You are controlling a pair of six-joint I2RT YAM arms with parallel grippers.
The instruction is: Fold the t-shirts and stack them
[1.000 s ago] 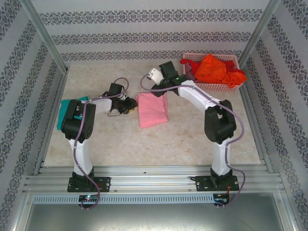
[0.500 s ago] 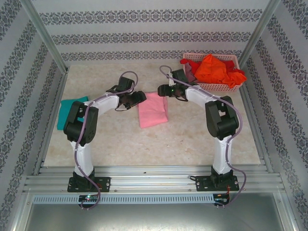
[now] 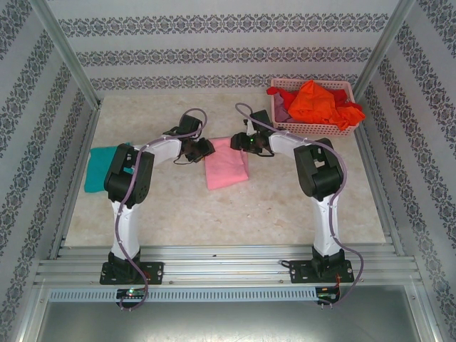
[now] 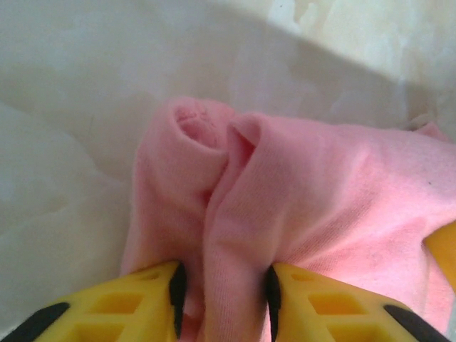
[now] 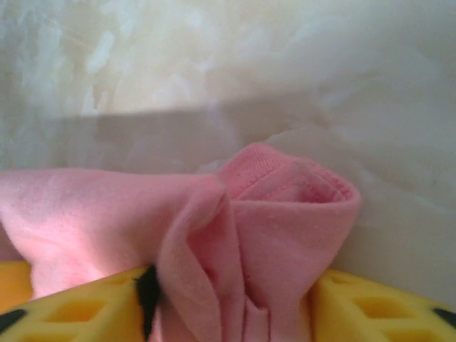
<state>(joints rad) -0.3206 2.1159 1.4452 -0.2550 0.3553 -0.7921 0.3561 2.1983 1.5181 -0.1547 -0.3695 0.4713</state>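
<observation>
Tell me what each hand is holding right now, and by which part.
Neither hand holds the light pink t-shirt yet: the left hand is closing on a fold at its far left corner, the right hand on a fold at its far right corner.

Bare table [image 3: 228, 214] is open across the frame's lower half; pink t-shirt [image 3: 226, 171] at centre, lattice basket [image 3: 320, 130] upper right, teal t-shirt [image 3: 96, 171] left.

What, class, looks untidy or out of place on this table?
The orange t-shirt lies crumpled in the pink basket, cloth hanging over its right rim. The pink t-shirt lies askew, far corners bunched in the jaws of the left gripper and right gripper.
</observation>
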